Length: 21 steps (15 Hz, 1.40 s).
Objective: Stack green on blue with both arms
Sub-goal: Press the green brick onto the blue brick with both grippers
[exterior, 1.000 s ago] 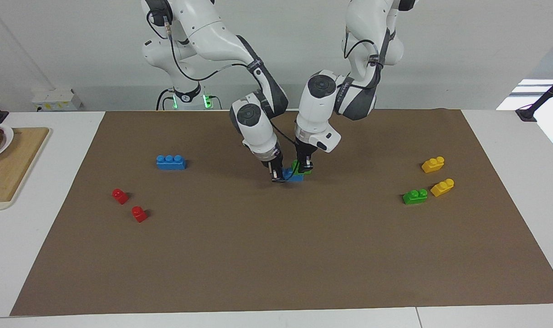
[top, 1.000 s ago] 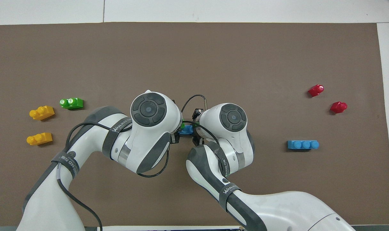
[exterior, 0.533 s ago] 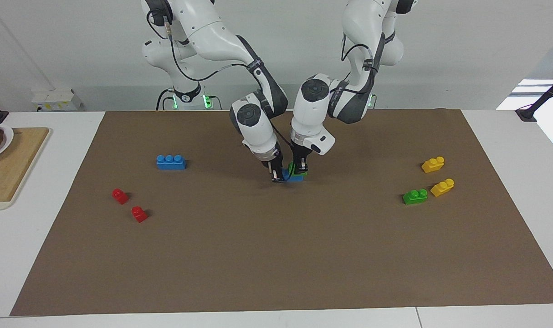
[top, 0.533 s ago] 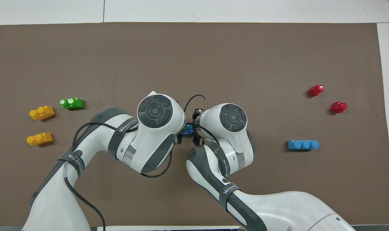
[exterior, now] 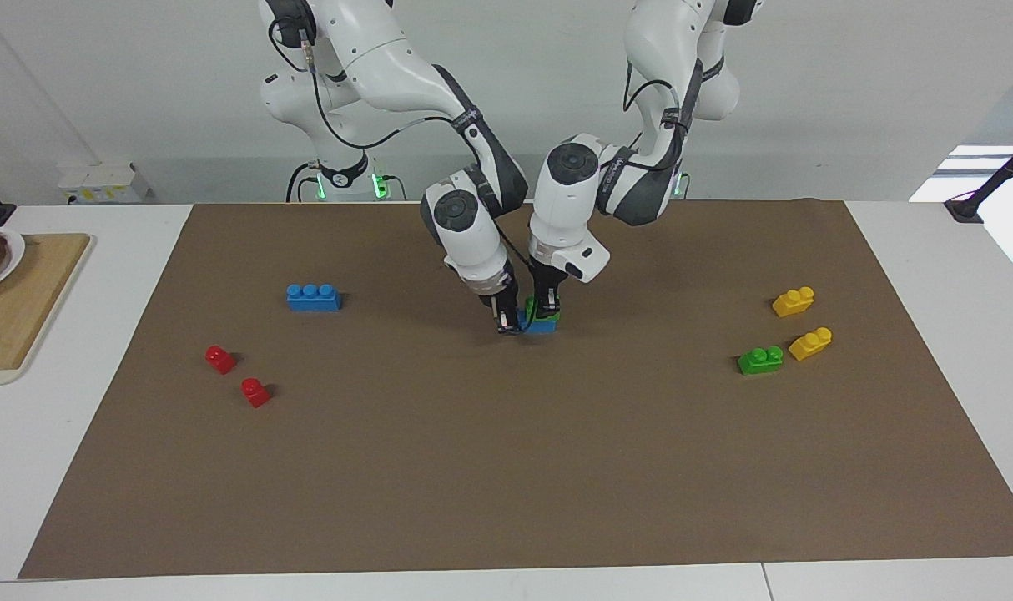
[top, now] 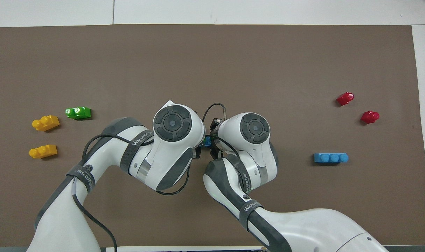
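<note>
Under the left gripper [exterior: 546, 310] a short brick [exterior: 544, 311] sits on a long brick [exterior: 537, 325]; the right gripper [exterior: 504, 324] is beside them.

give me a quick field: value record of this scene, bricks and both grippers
left gripper: down at mat centre, holding green brick on the blue brick
right gripper: holding blue brick on the mat
stack state: green on blue, both grippers on it
spare blue brick: toward the right arm's end
spare green brick: toward the left arm's end, beside yellow bricks
red bricks: near the spare blue brick
surface: brown mat
</note>
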Each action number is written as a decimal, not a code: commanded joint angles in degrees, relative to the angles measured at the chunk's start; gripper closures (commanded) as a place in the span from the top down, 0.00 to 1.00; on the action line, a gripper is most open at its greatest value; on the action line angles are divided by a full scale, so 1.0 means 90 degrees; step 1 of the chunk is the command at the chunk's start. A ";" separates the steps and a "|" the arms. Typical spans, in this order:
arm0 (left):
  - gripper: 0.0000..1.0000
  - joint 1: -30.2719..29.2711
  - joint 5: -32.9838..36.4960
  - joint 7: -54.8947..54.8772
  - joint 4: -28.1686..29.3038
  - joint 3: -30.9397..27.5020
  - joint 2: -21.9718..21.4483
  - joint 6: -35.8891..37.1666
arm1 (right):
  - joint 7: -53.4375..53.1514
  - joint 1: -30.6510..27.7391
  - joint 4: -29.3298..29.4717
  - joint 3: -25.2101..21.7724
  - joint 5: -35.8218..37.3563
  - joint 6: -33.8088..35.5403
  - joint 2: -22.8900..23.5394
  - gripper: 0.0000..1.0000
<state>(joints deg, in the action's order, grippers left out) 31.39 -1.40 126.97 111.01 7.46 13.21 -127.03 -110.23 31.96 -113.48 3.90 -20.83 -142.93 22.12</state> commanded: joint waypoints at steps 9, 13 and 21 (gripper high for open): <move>0.00 0.0058 0.0106 -0.0348 0.0371 -0.0125 0.0046 -0.0085 | -0.0193 -0.0016 -0.0115 -0.0004 0.0175 -0.0183 -0.0046 0.00; 0.00 0.0038 0.0106 -0.0367 0.0527 -0.0116 0.0046 -0.0406 | -0.0183 -0.0045 -0.0125 0.0006 0.0175 -0.0203 -0.0046 0.00; 1.00 -0.0323 0.0106 -0.0621 0.0157 -0.0145 -0.0187 0.0167 | -0.0164 -0.0065 -0.0233 0.0006 0.0175 -0.0389 -0.0056 0.00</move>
<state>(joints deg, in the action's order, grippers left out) 30.58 -1.18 122.37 113.35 5.98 13.70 -128.29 -110.30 31.95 -113.92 3.97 -20.83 -144.59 22.10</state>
